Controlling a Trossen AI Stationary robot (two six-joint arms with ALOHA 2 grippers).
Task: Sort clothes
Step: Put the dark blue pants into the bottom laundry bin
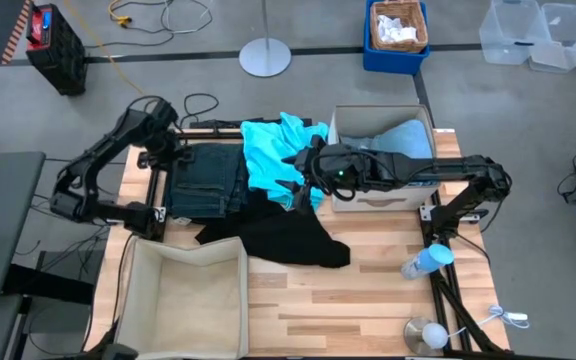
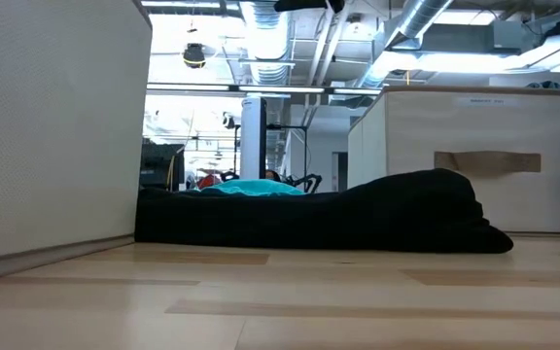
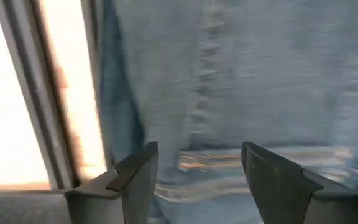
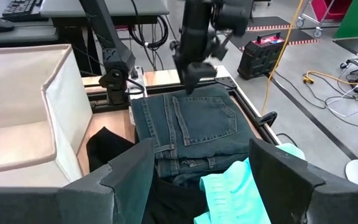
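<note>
A dark green-blue denim garment [image 1: 206, 182] lies flat at the table's far left; it also shows in the right wrist view [image 4: 191, 127]. A turquoise garment [image 1: 268, 155] lies beside it, partly over a black garment [image 1: 283, 238] that lies spread at mid-table. A pale dusty-blue garment [image 1: 400, 138] lies in the beige bin [image 1: 383, 198] at the far right. My left gripper [image 1: 175, 152] is open, pointing down close over the denim's far left part [image 3: 229, 74]. My right gripper [image 1: 296, 190] is open and empty above the turquoise garment [image 4: 235, 190].
A second beige bin [image 1: 133, 290] stands open at the near left and fills the left of the low view [image 2: 56, 126]. A plastic bottle [image 1: 426, 262] lies at the table's right edge. Bare wood shows at the near right.
</note>
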